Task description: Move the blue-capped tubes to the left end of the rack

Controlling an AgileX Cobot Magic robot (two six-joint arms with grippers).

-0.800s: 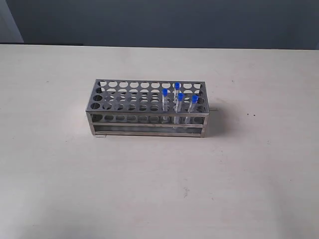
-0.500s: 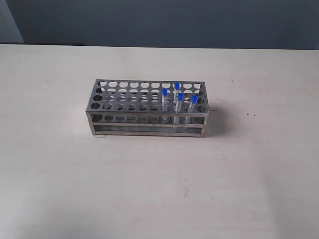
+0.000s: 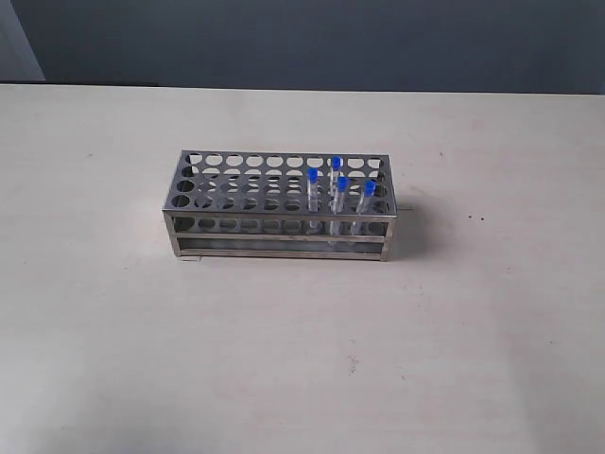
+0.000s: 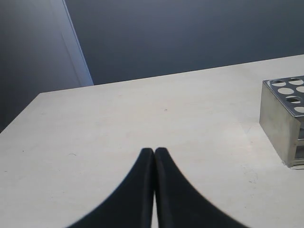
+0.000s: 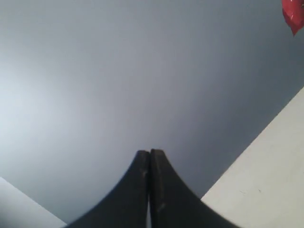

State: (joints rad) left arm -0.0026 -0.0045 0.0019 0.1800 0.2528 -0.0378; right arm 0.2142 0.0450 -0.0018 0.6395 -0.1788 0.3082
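Four tubes point(image 3: 341, 194) stand at the right end of the rack point(image 3: 265, 215). Both left gripper point(image 4: 154, 152) and right gripper point(image 5: 150, 153) have jaws pressed together, holding nothing.

Showed matte black, smoothly curved fingers point(image 4: 137, 190), narrow-tipped and flaring broad, on the left gripper point(image 4: 154, 151) and the right gripper point(image 5: 150, 153) alike.

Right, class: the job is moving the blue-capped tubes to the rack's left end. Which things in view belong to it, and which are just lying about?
For the job:
four thin clear tubes with bright blue caps, at the rack's right end
shiny steel perforated rack
left gripper, right gripper, both shut

Just lying about:
pale tabletop
red object, unidentifiable, in the right wrist view
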